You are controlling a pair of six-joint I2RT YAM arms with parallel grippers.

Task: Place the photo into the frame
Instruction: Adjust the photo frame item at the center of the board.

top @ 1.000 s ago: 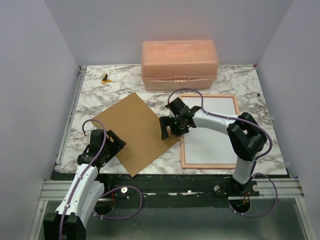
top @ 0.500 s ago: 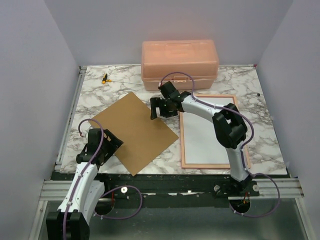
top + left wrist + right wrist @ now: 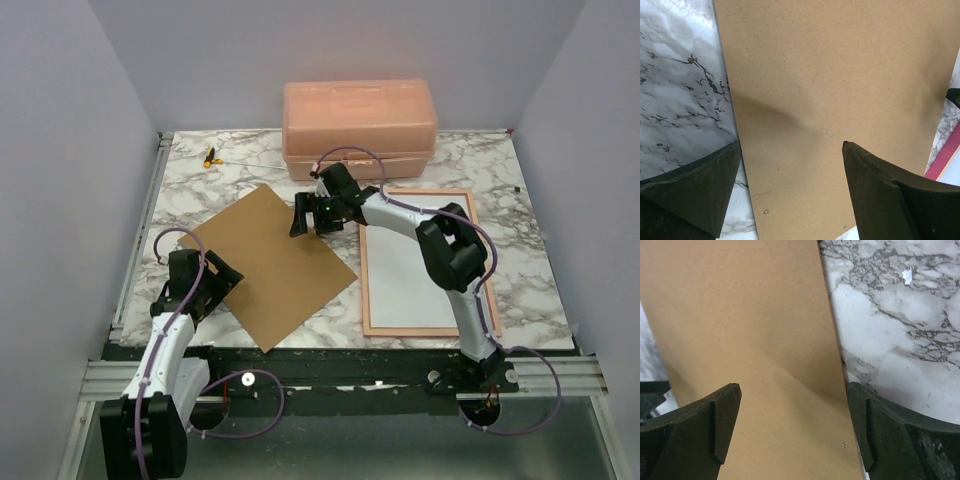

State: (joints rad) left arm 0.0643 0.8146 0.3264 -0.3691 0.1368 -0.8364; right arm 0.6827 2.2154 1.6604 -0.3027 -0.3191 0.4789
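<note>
Marble table (image 3: 520, 200): frame (image 3: 365, 290) near right pincer (image 3: 304, 219)

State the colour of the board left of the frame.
The board is plain brown; left wrist view shows it best.

Light: bright, even.
Shadows: soft, under right gripper (image 3: 792, 390) on flat brown backing board (image 3: 740, 315).
Glare: faint, white marble tabletop (image 3: 900, 315).

We saw the frame (image 3: 362, 285) lying flat just in front of the pink box (image 3: 358, 128), the photo (image 3: 420, 262) inside, white back up.
</note>
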